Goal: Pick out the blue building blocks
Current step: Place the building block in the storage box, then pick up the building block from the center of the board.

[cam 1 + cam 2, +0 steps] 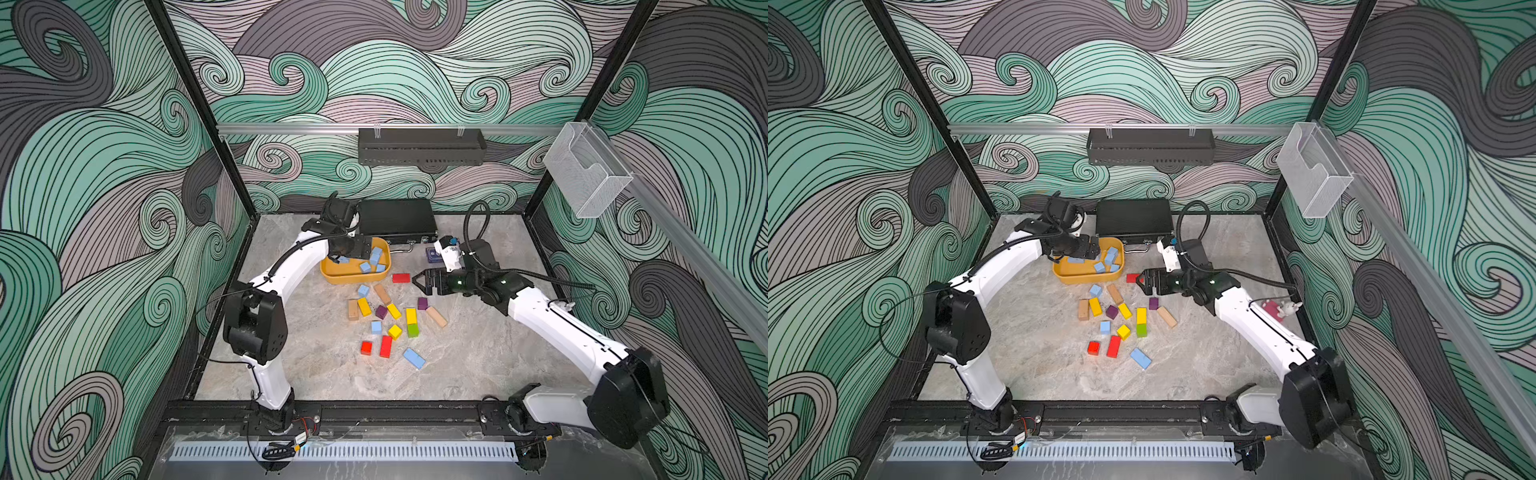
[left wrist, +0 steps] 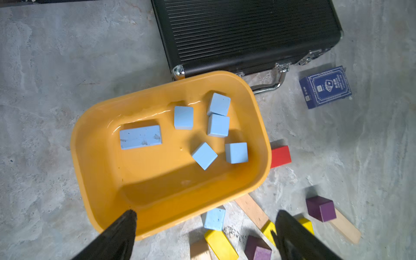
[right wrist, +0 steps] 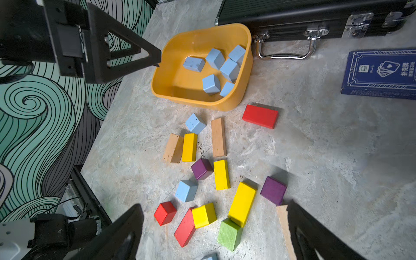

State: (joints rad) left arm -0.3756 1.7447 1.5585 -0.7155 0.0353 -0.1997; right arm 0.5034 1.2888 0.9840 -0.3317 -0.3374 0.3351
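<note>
- Grey marbled tabletop (image 1: 478,353), with swirl-patterned walls around it.
- Left gripper (image 2: 206,213) hangs over the yellow tub (image 1: 353,277), jaws spread wide and holding nothing.
- Six blue building blocks (image 2: 218,125) lie in the tub.
- Three more lie on the table: a near-tub cube (image 1: 363,290), a mid-pile cube (image 1: 376,327) and a long brick (image 1: 414,358).
- Right gripper (image 1: 417,282) is just beside a red brick (image 1: 401,277), jaws spread and empty.
</note>
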